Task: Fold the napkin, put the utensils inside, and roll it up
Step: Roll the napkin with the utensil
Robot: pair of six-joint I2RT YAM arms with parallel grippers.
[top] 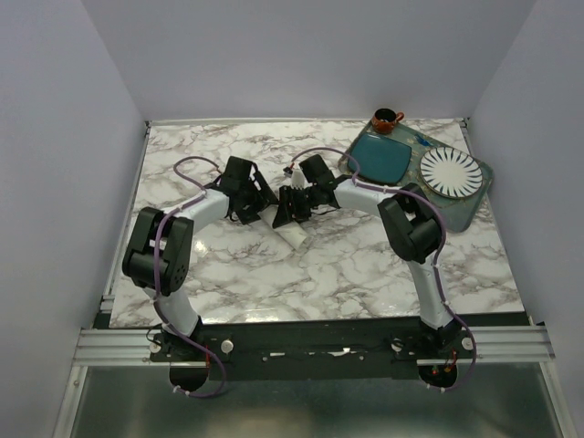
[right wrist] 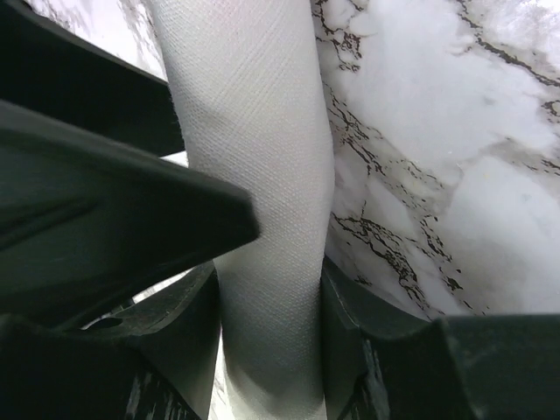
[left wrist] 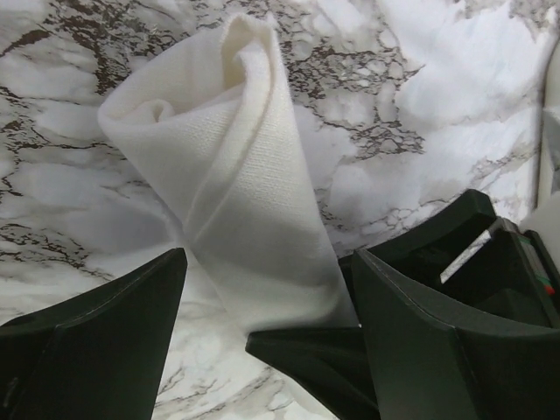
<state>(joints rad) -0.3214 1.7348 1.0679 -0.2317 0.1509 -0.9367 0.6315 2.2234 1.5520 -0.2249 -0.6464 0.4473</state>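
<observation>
Cream cloth napkin (top: 294, 235) is rolled into a tube and lies on the marble table (top: 383, 265) at centre, btwn the two arms. R gripper (right wrist: 269, 271) pinches the roll, one finger pressed on each side, w/ the tube running on past the tips. L gripper (left wrist: 262, 258) straddles the same roll w/ fingers spread wide either side, not squeezing it; spiral end points away.
</observation>
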